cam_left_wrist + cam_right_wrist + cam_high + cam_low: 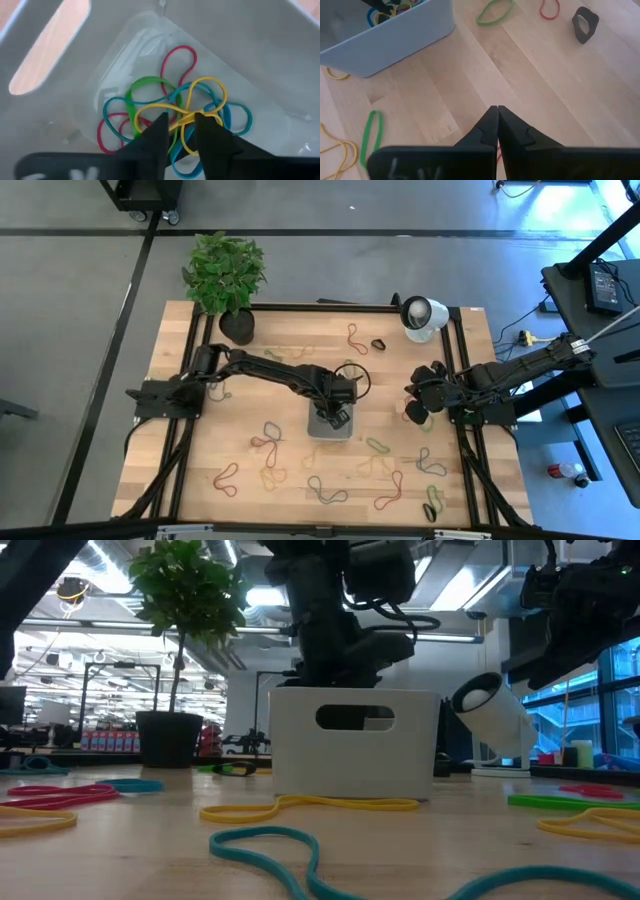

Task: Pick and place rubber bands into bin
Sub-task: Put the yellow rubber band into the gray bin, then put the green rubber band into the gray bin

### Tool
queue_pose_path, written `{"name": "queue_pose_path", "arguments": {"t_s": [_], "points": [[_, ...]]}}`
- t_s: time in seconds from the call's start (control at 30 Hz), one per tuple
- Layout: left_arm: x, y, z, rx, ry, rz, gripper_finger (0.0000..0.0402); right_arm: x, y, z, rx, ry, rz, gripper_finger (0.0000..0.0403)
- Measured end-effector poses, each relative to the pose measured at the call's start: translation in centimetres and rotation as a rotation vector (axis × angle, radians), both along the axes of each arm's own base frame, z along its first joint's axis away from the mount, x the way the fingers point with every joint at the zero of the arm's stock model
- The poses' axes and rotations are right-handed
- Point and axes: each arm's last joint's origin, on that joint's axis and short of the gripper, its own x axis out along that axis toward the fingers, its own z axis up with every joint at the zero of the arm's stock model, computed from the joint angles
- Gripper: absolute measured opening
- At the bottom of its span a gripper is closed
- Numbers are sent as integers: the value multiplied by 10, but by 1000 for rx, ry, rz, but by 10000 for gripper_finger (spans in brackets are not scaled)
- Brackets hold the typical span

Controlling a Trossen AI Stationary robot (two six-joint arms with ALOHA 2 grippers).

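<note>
Translucent grey-white plastic fills the left wrist view: the left tool hangs inside the bin, its two dark fingers a small way apart. A yellow band lies between and just past the fingertips, on top of a tangle of red, green and blue bands on the bin floor. I cannot tell whether the fingers are touching that yellow band or have just let it go; the gap between them suggests a release, which would fit the tool being lowered this deep so that the band drops among the others, not onto the rim.

From above, the left arm reaches across the wooden surface to the bin near the middle. Many more rubber bands lie scattered around it, mostly towards the near edge, so by my reckoning the task is far from finished.

At the right side of the surface, the right tool waits well apart from the bin, its fingers pressed together and holding nothing. A green band and a black band lie ahead of it, untouched. A potted plant and a round white lamp stand at the far edge, clear of the work.
</note>
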Motion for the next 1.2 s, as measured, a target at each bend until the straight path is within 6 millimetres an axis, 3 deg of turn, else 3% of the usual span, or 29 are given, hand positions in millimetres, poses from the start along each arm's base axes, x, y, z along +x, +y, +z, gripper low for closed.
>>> {"name": "queue_pose_path", "arguments": {"t_s": [0.17, 0.37, 0.5, 0.63, 0.7, 0.9, 1.2], "points": [[-4, 6, 14, -40, -17, -25, 135, 0, 0, 0, 2, -3, -1, 12], [-21, 17, 61, 28, -94, -59, 132, 2, 1, 1, 21, -34, -18, 12], [-34, 19, 93, 77, -156, -139, 105, 4, 2, 3, 100, -82, -80, 7], [-51, 18, 110, 116, -148, -243, 42, 6, 7, 7, 159, -119, -108, 3], [-62, 16, 111, 135, -130, -284, 12, 9, 10, 15, 189, -139, -127, 3], [-100, 6, 94, 139, -77, -363, 2, 29, 24, 34, 220, -102, -176, 2], [-172, 3, 74, 98, -167, -359, 2, 73, 74, 36, 279, 230, -205, 1]]}}
